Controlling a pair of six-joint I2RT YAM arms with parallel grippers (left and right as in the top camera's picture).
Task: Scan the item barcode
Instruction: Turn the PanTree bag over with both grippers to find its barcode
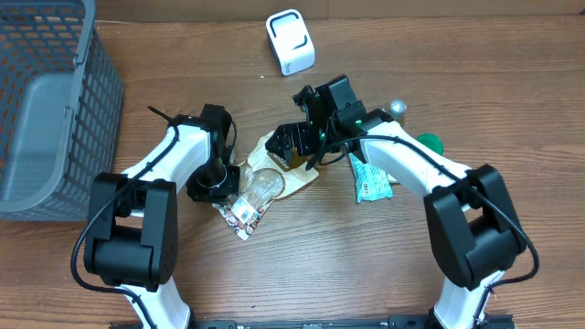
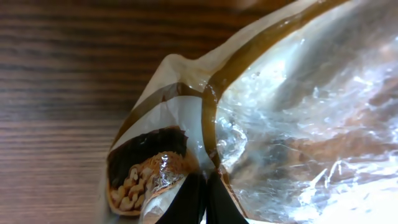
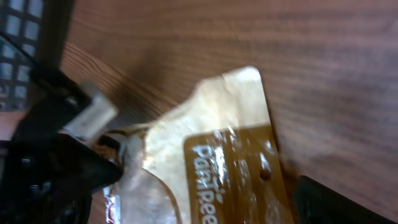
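Clear plastic with brown bands is filling the left wrist view: that is the snack packet point(image 2: 273, 106), and the left tool point(image 2: 204, 198) is pinching its edge, jaws narrowed right down on the film; the right tool point(image 1: 289, 146) is hanging wide open over the far end of the packet, gripping nothing; we are judging the task as barely under way; the packet is being held near the middle of the wooden desk point(image 1: 366, 265), low over it or resting on it, we cannot tell which, and a barcode is showing on the packet in the overhead view; the white device point(image 1: 291, 41) at the far edge, which we are taking for the scanner, is sitting well apart from the packet, and neither tool is touching it; what is left, in our judgement, is bringing packet and scanner together and getting the read; a grey basket point(image 1: 46, 110) is standing at the left, and a teal packet point(image 1: 370, 178) is lying to the right of the snack packet.
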